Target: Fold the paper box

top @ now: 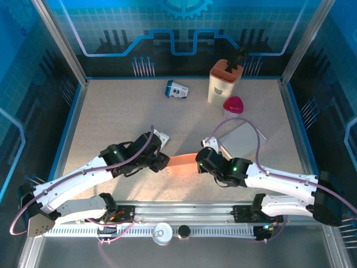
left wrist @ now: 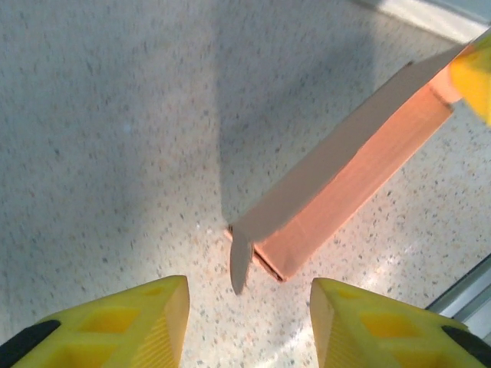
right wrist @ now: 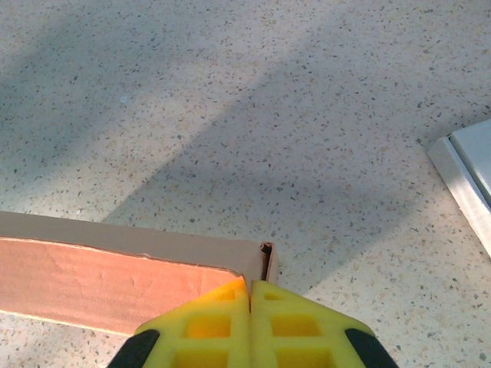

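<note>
The paper box [top: 181, 163] is long, thin and orange-pink. It is held up above the speckled worktop [top: 122, 111], near the front and abt in the middle, right btw the two arms.

The left end effector [top: 163, 162] is at the box's left end. In the left wrist view its yellow fingers [left wrist: 138, 322] are wide apart w/ nothing btw them. The box [left wrist: 345, 184] sits just past the tips, and a small flap hangs at its near end. One long brown side stands up along the box.

The right end effector [top: 199, 166] is at the other end. In the right wrist view its two yellow fingers [right wrist: 219, 314] are pressed together, w/ the tips touching the corner of the box [right wrist: 115, 276]. I can't tell if any paper is pinched btw them.

Farther back are a white cup w/ an orange top [top: 225, 84], a pink lid [top: 233, 105], a small blue-and-white pack [top: 176, 89] and a flat grey sheet [top: 242, 139].
</note>
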